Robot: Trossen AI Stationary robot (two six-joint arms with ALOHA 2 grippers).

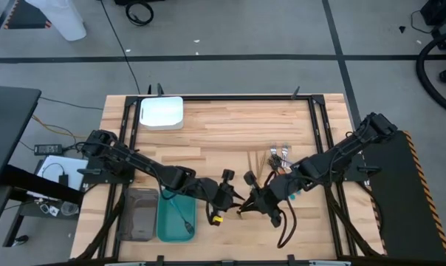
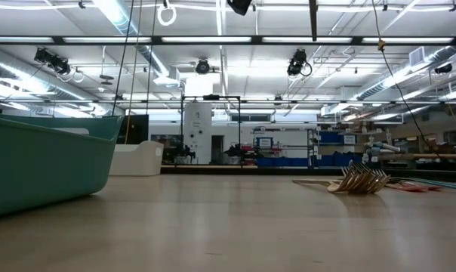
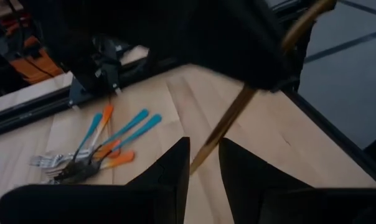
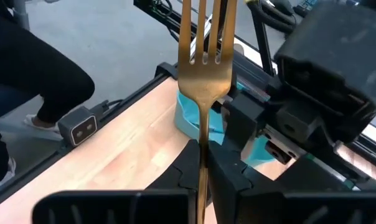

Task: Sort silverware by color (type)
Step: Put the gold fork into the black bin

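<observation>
I have both arms meeting over the near middle of the table (image 1: 230, 133). The right gripper (image 4: 202, 163) is clamped on a gold fork (image 4: 203, 68), tines pointing away from the wrist, the handle pinched between the two fingers. The left gripper (image 3: 203, 163) sits right at that fork's handle: in my left wrist view the gold handle runs down into the gap between the fingers, which stand a little apart. I cannot tell whether they touch it.

Containers: a teal tray (image 1: 176, 215) lies at the near left, and from above I see a thin dark piece lying in it, though I cannot tell what it is. Just left of it, touching or nearly so, is a grey tray (image 1: 138, 214); I cannot make out anything definite inside. A white tray (image 1: 162, 114) sits at the far left of the table, well apart from the other two, and shows no contents I can make out.

The rest of the silverware (image 1: 275, 159) lies loose on the table right of centre, near the right arm: gold pieces, and teal and orange handles (image 3: 122, 134) with silver fork heads, overlapping in a heap.
</observation>
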